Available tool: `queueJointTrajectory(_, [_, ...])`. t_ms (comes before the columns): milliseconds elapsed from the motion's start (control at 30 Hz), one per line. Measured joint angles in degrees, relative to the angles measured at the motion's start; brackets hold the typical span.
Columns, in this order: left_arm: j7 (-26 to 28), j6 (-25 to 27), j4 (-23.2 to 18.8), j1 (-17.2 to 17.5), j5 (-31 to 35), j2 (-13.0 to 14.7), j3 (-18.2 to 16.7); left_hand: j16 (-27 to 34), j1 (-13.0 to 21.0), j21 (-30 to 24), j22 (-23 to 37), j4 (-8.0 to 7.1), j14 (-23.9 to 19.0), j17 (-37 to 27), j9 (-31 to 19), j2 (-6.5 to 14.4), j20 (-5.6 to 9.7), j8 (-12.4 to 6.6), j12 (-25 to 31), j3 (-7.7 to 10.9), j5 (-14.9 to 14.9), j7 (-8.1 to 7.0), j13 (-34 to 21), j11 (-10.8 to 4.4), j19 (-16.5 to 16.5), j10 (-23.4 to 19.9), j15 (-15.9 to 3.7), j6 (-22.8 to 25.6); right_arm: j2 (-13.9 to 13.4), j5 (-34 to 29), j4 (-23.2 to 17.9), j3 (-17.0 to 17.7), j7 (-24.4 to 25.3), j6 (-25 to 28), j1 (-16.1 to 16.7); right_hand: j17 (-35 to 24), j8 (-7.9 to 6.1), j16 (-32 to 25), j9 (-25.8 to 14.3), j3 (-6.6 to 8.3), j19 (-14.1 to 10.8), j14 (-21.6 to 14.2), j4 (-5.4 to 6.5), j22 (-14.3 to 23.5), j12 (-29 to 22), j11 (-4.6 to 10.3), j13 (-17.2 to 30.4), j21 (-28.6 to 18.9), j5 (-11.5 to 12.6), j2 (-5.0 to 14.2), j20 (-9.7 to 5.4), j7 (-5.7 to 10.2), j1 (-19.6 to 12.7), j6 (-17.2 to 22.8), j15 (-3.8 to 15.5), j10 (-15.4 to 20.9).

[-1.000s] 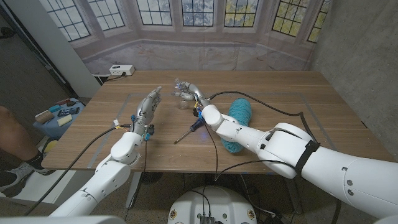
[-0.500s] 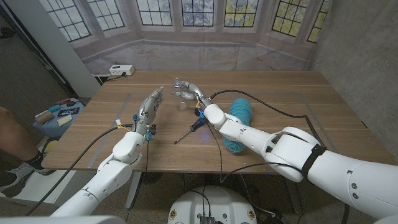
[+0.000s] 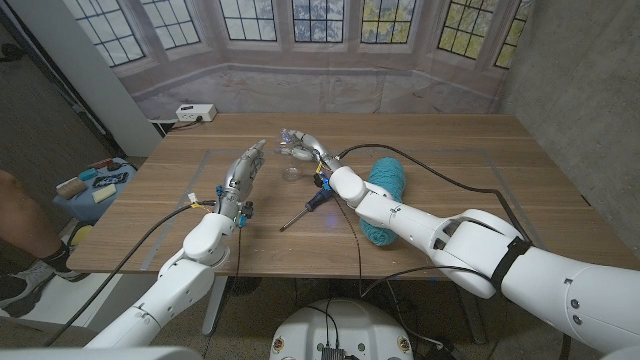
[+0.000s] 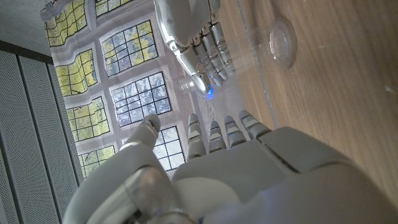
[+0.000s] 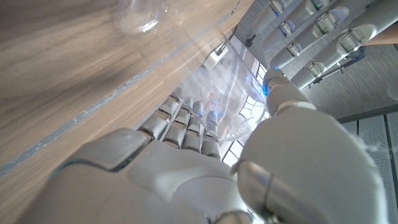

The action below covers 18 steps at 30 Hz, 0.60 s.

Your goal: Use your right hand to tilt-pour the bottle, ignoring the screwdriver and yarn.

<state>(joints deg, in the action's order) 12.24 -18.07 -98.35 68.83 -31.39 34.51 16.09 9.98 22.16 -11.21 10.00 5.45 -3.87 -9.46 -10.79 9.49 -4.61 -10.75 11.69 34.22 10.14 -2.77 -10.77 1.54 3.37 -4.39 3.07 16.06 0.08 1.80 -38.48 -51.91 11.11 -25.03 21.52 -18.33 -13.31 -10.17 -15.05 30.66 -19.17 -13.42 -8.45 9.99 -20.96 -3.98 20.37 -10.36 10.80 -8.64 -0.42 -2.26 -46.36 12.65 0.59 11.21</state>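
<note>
My right hand [image 3: 312, 151] grips a clear plastic bottle [image 3: 292, 139] and holds it tilted above the table, its neck pointing toward my left side. Its clear round base shows just below the hand. In the left wrist view the same bottle [image 4: 200, 79] is held in the right hand [image 4: 189, 28], its round base showing over the wood. The right wrist view has the bottle [image 5: 229, 93] against my right hand's fingers [image 5: 186, 121], with its round base beyond. My left hand [image 3: 240, 174] holds nothing, its fingers straight and apart, left of the bottle.
A black-handled screwdriver [image 3: 306, 209] lies in front of the bottle. A teal yarn skein [image 3: 384, 197] sits under my right forearm. A white power box [image 3: 195, 112] stands at the table's far left corner. A person's leg [image 3: 18, 225] shows at the left edge.
My right hand has lifted the bottle a little higher and farther back. The left hand has barely moved.
</note>
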Motion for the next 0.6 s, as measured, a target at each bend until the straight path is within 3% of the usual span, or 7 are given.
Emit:
queueJointTrajectory(367, [-0.07,-0.46,-0.01,0.13,0.28,0.04,0.03,0.0,0.0,0.0,0.0,0.0,0.0,0.0,0.0,0.0,0.0,0.0,0.0,0.0,0.0,0.0,0.0,0.0,0.0,0.0,0.0,0.0,-0.43,-0.52,-0.39,0.28,-0.63,-1.41,0.43,0.27,0.0,0.0,0.0,0.0,0.53,0.45,0.0,0.0,0.22,-0.01,0.2,0.0,0.0,0.0,-0.07,0.01,0.0,-0.46,0.01,-0.64])
queueJointTrajectory(600, [-0.6,-0.71,0.18,0.08,0.26,0.12,0.03,0.0,0.0,0.0,0.0,0.0,-0.01,0.0,0.0,0.0,0.0,0.0,0.0,0.0,0.0,-0.31,0.0,0.0,0.0,0.0,-0.01,0.31,-0.97,-0.6,-1.5,0.55,-1.22,-1.61,0.77,0.46,0.74,0.0,0.01,0.0,1.78,2.07,0.0,0.0,0.66,-0.58,0.25,0.0,0.0,0.22,0.15,-0.1,0.22,-2.16,-0.8,-2.28])
